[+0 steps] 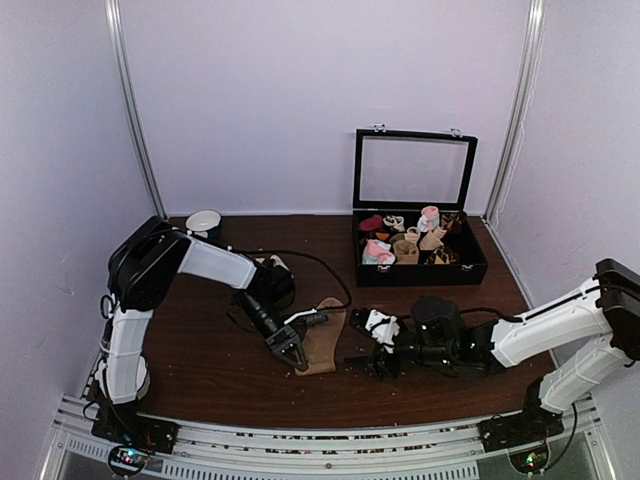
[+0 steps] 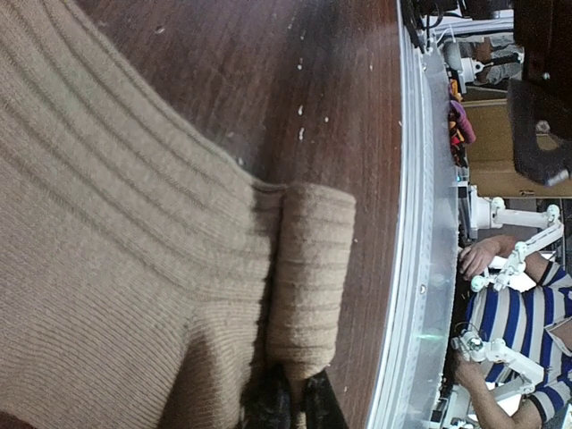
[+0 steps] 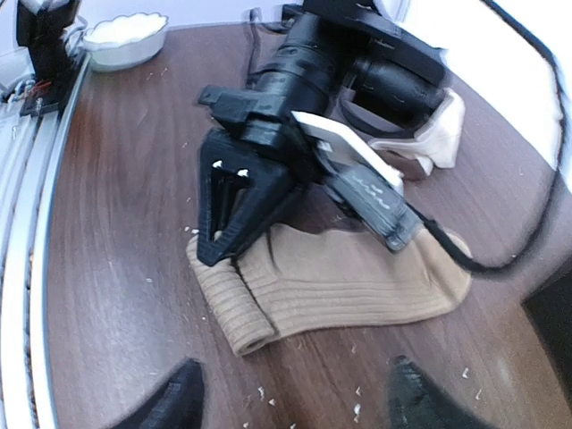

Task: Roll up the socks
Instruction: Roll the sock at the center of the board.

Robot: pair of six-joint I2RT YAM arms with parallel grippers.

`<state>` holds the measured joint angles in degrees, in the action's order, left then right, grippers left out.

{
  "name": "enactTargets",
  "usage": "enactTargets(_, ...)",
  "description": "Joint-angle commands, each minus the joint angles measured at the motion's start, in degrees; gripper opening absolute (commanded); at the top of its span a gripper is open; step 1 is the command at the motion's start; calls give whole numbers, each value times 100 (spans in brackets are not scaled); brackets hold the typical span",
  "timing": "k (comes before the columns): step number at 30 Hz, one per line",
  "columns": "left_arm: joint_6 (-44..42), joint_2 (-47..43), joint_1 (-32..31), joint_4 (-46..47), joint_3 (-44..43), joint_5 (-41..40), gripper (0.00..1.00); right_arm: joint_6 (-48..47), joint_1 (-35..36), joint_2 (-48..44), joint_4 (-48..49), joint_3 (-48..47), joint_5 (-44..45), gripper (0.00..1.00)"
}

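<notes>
A tan ribbed sock [image 1: 325, 338] lies flat on the dark wooden table, near the front middle. Its near end is turned into a short roll [image 3: 228, 308], which also shows in the left wrist view [image 2: 308, 277]. My left gripper [image 1: 290, 350] is shut, pinching one end of that roll [image 2: 288, 407]; it shows from the right wrist view [image 3: 210, 246]. My right gripper [image 3: 290, 407] is open and empty, just right of the sock and facing it [image 1: 365, 360]. A second pale beige sock [image 3: 429, 143] lies partly under the left arm.
A black box [image 1: 470, 270] with its glass lid raised holds several rolled socks at the back right. A white bowl [image 1: 204, 222] stands at the back left. The metal front rail [image 2: 411, 268] runs close to the roll. A black cable [image 1: 320, 265] crosses the table.
</notes>
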<state>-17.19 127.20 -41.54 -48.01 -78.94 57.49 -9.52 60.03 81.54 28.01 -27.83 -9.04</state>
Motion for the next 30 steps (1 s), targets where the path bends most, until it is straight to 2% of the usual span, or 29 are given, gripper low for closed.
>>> enactTargets(1, -6, 386, 49, -350, -1, -522, 0, -612, 153, 622, -212, -593, -456, 54)
enactTargets(3, -12, 402, 58, -368, -25, -522, 0, -697, 181, 966, -295, -866, -688, 45)
enactTargets(15, -39, 389, 93, -382, -43, -528, 0, -1551, 311, 2219, -757, -1765, -1012, 41)
enactTargets(21, -52, 394, 92, -376, -73, -569, 0, -1693, 277, 2605, -1114, -2015, -1082, 29)
enactTargets(24, -93, 376, 93, -380, -70, -574, 0, -1700, 243, 2741, -1142, -2061, -1045, 27)
enactTargets(27, -221, 367, 92, -473, -90, -566, 6, -1720, 227, 2845, -1251, -2114, -1024, 24)
enactTargets(30, -433, 331, 97, -630, -139, -574, 13, -1749, 212, 2914, -1481, -2170, -1042, 16)
